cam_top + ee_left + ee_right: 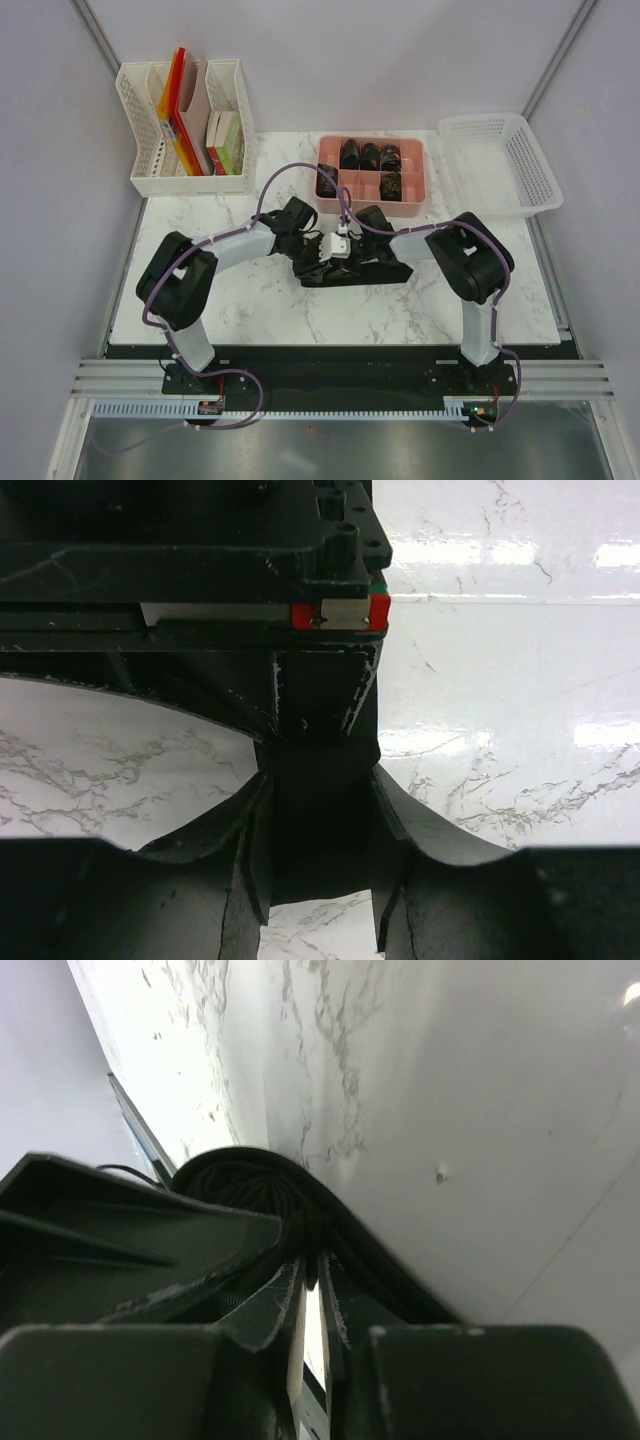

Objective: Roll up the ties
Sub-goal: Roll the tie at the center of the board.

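Mid-table: left jaws pinch tie (320,820); right jaws against coil (240,1182).

arms: both reach centre | left hand (320,795): clamped | right hand (311,1260): narrow slit

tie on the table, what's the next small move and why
Probably give the right gripper a small turn: the tie is only partly coiled at its fingertips, and the left gripper holds the loose strip between its fingers.
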You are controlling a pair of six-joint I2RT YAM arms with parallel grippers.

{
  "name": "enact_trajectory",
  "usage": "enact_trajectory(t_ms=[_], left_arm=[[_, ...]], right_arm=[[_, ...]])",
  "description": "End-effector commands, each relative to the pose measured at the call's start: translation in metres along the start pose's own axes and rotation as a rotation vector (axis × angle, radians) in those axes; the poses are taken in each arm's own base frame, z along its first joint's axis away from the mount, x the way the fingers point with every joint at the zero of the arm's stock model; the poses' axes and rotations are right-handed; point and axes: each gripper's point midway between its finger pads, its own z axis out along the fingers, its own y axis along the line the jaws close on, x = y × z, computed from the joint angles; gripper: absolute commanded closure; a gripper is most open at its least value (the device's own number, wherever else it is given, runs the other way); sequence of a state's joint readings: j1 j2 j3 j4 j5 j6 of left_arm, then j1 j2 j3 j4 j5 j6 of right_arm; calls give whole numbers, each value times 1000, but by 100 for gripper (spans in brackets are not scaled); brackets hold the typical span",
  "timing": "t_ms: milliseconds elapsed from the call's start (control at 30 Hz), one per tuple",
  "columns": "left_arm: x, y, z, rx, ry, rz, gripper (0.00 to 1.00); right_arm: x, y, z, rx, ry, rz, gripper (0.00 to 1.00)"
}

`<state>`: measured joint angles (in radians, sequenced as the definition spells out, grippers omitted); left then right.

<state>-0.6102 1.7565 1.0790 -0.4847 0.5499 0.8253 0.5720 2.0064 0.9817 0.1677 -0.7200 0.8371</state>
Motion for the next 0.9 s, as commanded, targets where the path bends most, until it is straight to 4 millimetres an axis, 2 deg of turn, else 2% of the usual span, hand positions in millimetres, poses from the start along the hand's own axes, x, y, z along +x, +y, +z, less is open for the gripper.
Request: enact_trajectory(t_ms=[0,67,233,333,433,600,767,867], left_arm=[[42,-13,15,35,133,2,59],[45,-13,16,37,141,-3,60],[48,-10,19,34,158,-13,61],[48,-11,19,40,158,-13,62],[47,-10,19,43,156,-14,62],[48,-11,20,49,162,-17,61],[48,-11,20,54,160,-20,60],[48,-11,20,52,161,-20,60]], right_arm=[[2,-8,-15,90,-9,-75,79],[0,-2,-21,87,-22,-86,77],[2,-4,-38,101,-3,-89,78],[-3,6,-47,69,-35,-103,74],[-7,16,-45,11,-67,-72,68],[-15,25,-38,-66,-116,-58,66],[-13,14,-26,-69,-114,3,63],[-13,18,-21,-86,-115,-8,63]])
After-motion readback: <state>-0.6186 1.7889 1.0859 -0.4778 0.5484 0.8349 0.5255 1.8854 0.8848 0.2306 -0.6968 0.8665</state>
